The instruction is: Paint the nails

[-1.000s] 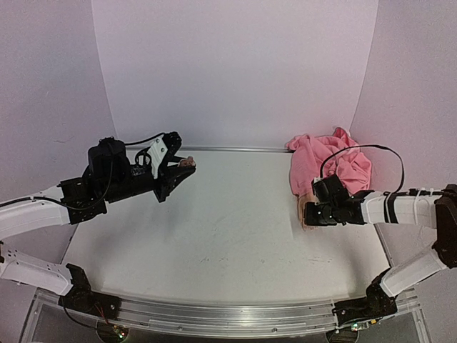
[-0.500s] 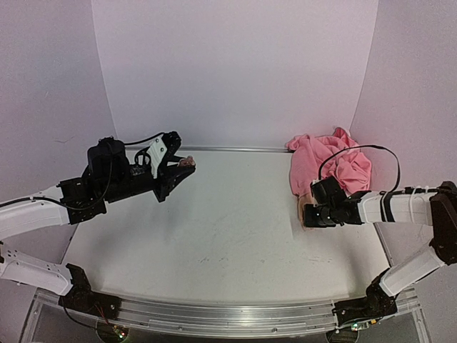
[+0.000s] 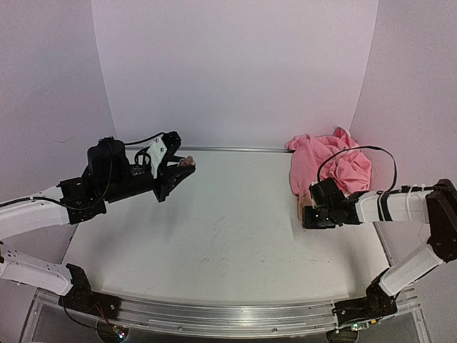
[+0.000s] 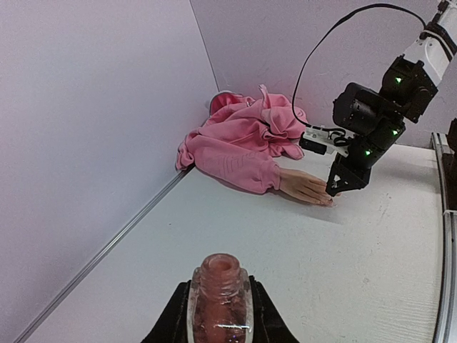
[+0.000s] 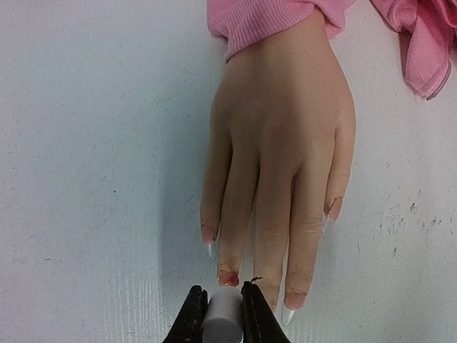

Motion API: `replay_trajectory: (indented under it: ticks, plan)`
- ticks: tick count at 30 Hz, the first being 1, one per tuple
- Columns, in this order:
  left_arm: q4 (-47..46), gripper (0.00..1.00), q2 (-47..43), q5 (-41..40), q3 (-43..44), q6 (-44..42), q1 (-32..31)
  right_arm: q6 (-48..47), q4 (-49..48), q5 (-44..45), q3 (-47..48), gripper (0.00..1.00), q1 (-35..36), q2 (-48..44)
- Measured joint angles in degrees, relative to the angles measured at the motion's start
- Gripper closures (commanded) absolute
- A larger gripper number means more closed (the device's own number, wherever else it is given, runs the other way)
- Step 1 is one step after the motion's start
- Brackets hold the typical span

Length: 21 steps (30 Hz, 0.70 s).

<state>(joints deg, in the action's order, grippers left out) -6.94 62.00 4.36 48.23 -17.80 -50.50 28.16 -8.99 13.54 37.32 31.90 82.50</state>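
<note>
A flesh-coloured mannequin hand (image 5: pixel 278 136) lies flat on the table, sticking out of a pink sleeve (image 5: pixel 264 18). Its nails (image 5: pixel 228 277) are partly reddish; one long nail (image 5: pixel 294 300) is pale at the tip. My right gripper (image 5: pixel 222 294) is shut on a white cap (image 5: pixel 223 321), right at the tip of one middle finger. In the top view the right gripper (image 3: pixel 308 216) covers most of the hand (image 3: pixel 303 207). My left gripper (image 4: pixel 220 293) is shut on an open pinkish polish bottle (image 4: pixel 220 304), held above the far left of the table (image 3: pixel 187 163).
A crumpled pink garment (image 3: pixel 330 166) lies in the far right corner against the walls; it also shows in the left wrist view (image 4: pixel 243 136). A metal rail (image 3: pixel 235 149) runs along the back edge. The right arm's cable (image 3: pixel 357 151) loops over the garment.
My right gripper has shifted slightly left along the fingertips of the hand. The left arm and the bottle have not moved.
</note>
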Motion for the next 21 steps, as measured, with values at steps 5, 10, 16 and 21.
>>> replay_trajectory:
  ticks: [5, 10, 16, 21]
  plan:
    - [0.00, 1.00, 0.00, 0.00, 0.00, 0.00, 0.00, -0.33, 0.00, 0.00, 0.00, 1.00, 0.00, 0.46]
    - [0.00, 1.00, 0.00, 0.00, 0.00, 0.00, 0.00, -0.50, -0.02, -0.22, 0.00, 1.00, 0.00, 0.46]
    - [0.00, 1.00, 0.00, 0.00, 0.00, 0.02, 0.00, -0.50, 0.00, -0.90, 0.00, 1.00, 0.00, 0.46]
    - [-0.02, 1.00, 0.00, 0.00, 0.00, 0.02, 0.00, -0.46, 0.22, -0.98, 0.00, 1.00, 0.00, 0.46]
